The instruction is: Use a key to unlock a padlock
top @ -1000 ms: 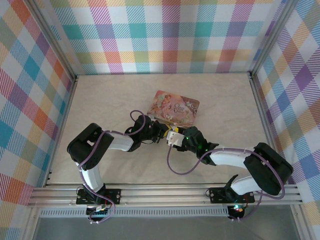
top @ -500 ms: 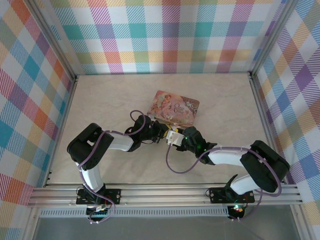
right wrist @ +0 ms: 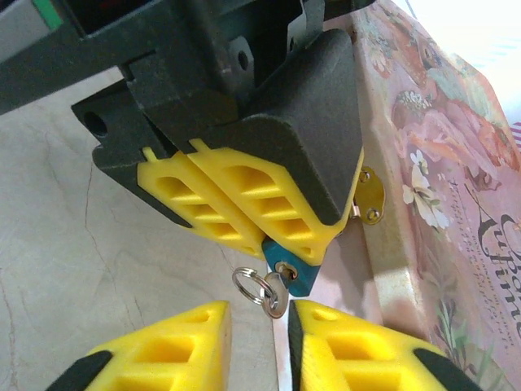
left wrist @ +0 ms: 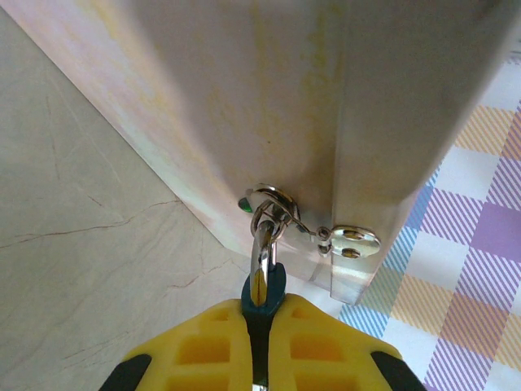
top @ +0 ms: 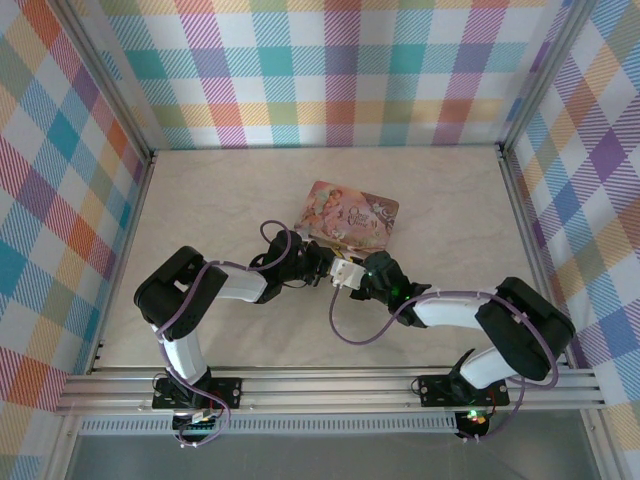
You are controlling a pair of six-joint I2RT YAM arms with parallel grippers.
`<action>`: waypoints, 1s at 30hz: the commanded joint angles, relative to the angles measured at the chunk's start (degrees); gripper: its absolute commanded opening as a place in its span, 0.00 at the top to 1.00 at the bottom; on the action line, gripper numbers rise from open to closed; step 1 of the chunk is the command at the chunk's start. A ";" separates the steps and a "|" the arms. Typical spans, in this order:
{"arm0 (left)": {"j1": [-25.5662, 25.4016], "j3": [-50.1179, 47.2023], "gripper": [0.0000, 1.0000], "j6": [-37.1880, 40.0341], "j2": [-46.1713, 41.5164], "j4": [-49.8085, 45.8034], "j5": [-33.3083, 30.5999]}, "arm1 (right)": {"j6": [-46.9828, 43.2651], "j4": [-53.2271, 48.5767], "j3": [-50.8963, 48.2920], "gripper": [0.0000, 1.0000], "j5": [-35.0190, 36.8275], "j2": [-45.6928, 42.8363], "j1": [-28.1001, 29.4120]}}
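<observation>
My left gripper (left wrist: 262, 308) is shut on the blue padlock (left wrist: 266, 289). The padlock's metal shackle (left wrist: 261, 244) runs through the ring of the latch on the pink tin (top: 348, 213). In the right wrist view the padlock (right wrist: 291, 274) pokes out below the left gripper's yellow fingers (right wrist: 236, 199). The small pale key (right wrist: 277, 293) sits in its keyhole, a split ring (right wrist: 248, 285) hanging from it. My right gripper (right wrist: 259, 346) is open just below. The key lies between its fingers, close to the right one, and the left one stands apart from it.
The pink picture-printed tin (right wrist: 440, 163) lies right of the padlock, its side wall (left wrist: 244, 98) and brass hinge plate (left wrist: 354, 241) close to the left fingers. Marble tabletop (top: 220, 190) spreads around, bounded by plaid walls (top: 60, 180). Both grippers meet at the tin's near edge (top: 338, 268).
The right arm has crept slightly left and forward, bringing its gripper closer to the left gripper and the padlock. The left arm and the tin have stayed put.
</observation>
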 commanded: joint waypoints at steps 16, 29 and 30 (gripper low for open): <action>-1.09 1.54 1.00 -0.68 -1.01 -1.99 1.32 | 2.45 1.21 2.17 0.96 -0.18 1.03 0.50; -1.09 1.90 1.00 -0.54 -1.23 -2.19 1.36 | 13.05 -2.02 4.72 1.00 4.07 -0.90 0.52; -1.09 1.91 1.00 -0.59 -1.20 -2.28 1.40 | 14.35 -2.18 4.89 1.00 4.18 -0.99 0.54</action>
